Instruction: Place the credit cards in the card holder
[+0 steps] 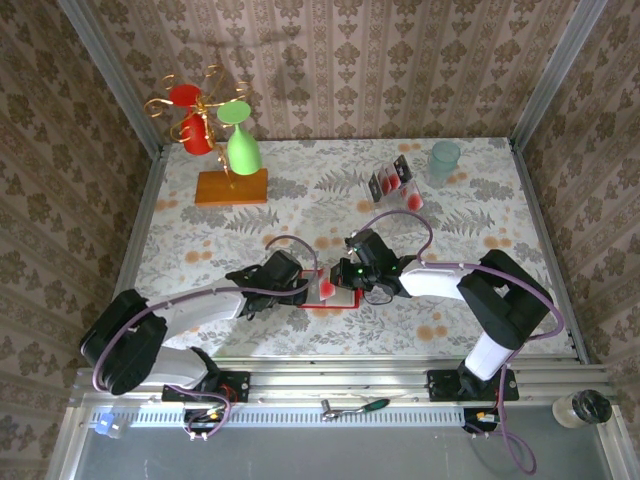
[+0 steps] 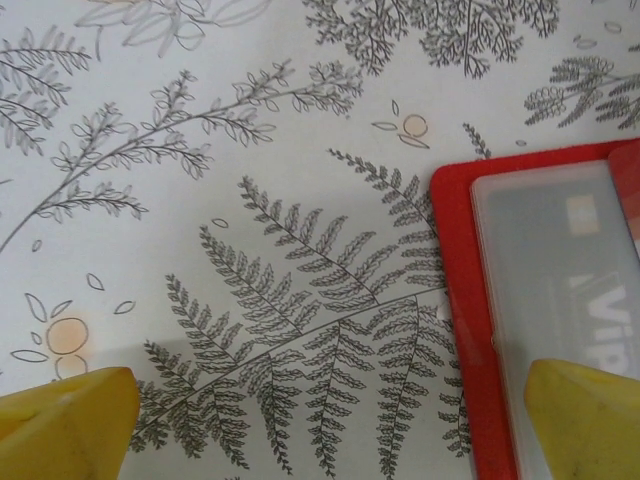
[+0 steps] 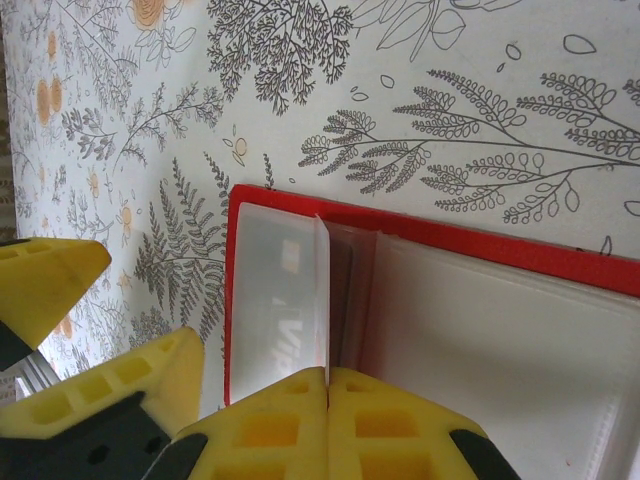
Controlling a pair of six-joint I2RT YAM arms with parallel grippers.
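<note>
Floral counter (image 1: 300, 200), near centre: card holder (image 3: 500, 250) lying open and flat between both hands. Right hand (image 3: 328, 400): pinched shut, whether on a card unclear, pocket mouth directly ahead of fingertips. Left hand (image 2: 325, 420): spread wide, straddling holder's left edge, nothing held.

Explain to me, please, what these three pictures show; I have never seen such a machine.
This robot has two arms fixed at a table's near edge. The wide picture looks down from above; the other two come from cameras on the wrists, so the yellow fingers are the robot's own. The left gripper stands open, one finger over the red card holder. The right gripper is pinched shut above its pale pockets; whether it holds a card, I cannot tell. Farther back stand credit cards, a teal cup and a cup stand.
</note>
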